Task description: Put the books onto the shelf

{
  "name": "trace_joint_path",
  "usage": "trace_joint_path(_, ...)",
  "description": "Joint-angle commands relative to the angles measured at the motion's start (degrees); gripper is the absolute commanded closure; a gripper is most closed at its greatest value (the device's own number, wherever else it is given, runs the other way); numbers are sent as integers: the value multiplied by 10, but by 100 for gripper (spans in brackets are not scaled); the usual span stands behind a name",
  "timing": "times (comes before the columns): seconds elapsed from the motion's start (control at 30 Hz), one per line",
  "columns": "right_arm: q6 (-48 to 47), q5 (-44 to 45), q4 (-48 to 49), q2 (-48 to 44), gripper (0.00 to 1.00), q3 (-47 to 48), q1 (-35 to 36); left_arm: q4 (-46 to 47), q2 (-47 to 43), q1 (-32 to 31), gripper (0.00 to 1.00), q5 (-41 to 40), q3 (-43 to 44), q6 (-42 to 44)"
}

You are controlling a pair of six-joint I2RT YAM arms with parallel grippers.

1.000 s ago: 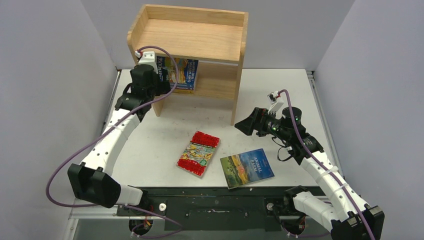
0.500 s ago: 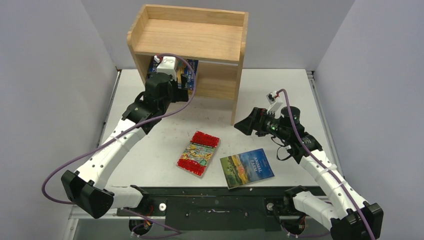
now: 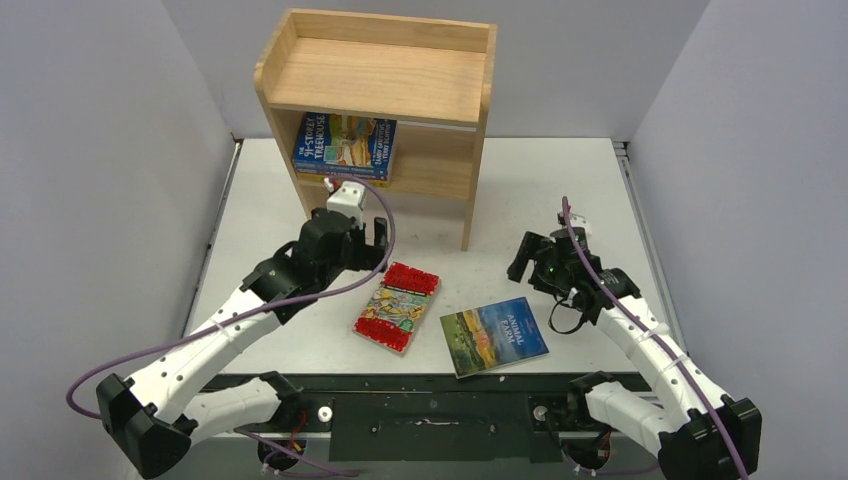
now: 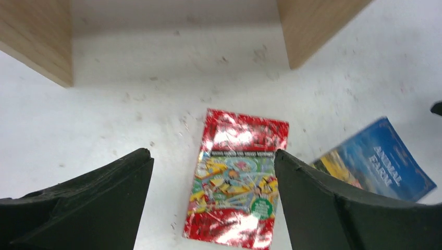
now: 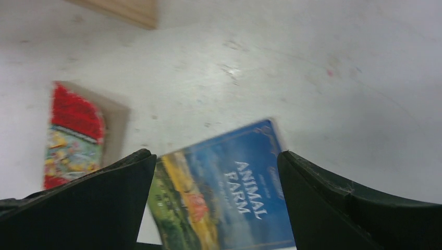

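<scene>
The wooden shelf [image 3: 380, 80] stands at the back, and a stack of books [image 3: 345, 145] lies on its inner board. A red-bordered book [image 3: 397, 306] lies flat on the white table. My left gripper [image 3: 372, 243] hovers open just behind it, and in the left wrist view the same book [image 4: 237, 182] shows between the spread fingers of that gripper [image 4: 212, 156]. The "Animal Farm" book [image 3: 494, 336] lies flat to its right. My right gripper [image 3: 525, 258] tilts down over its far side, open and empty, with the cover [image 5: 229, 192] below that gripper [image 5: 216, 154].
The shelf's side panels [image 4: 36, 36] rest on the table behind the red-bordered book. Grey walls [image 3: 100, 150] close in both sides. A black rail [image 3: 430, 410] runs along the near edge just below the two loose books.
My left gripper has pulled back out of the shelf's inner bay and come down toward the red-bordered book, leaving the stack on the board. My right gripper has tipped downward toward "Animal Farm".
</scene>
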Motion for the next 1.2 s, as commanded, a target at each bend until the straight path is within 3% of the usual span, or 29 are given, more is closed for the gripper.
trace_joint_path(0.0,36,140,-118,6,10,-26,-5,23,-33,-34,14,96,-81,-61)
trace_joint_path(0.17,114,167,-181,-9,10,-42,-7,88,-30,-92,5,131,-163,-93)
trace_joint_path(0.3,199,113,-180,-18,10,-92,-8,108,-16,-93,0,161,-179,-100)
trace_joint_path(0.63,293,78,-155,-43,10,-180,-7,96,18,-94,4,178,-168,-85)
trace_joint_path(0.8,323,-10,-67,-53,10,-232,-7,112,48,-94,3,200,-159,-86)
trace_joint_path(0.97,338,-88,143,-63,10,-269,-11,130,64,-94,4,201,-152,-85)
trace_joint_path(1.07,277,-93,282,-17,10,-231,-26,143,74,-93,4,221,-148,-85)
trace_joint_path(1.17,180,-64,203,58,10,-117,-56,151,87,-94,4,227,-137,-86)
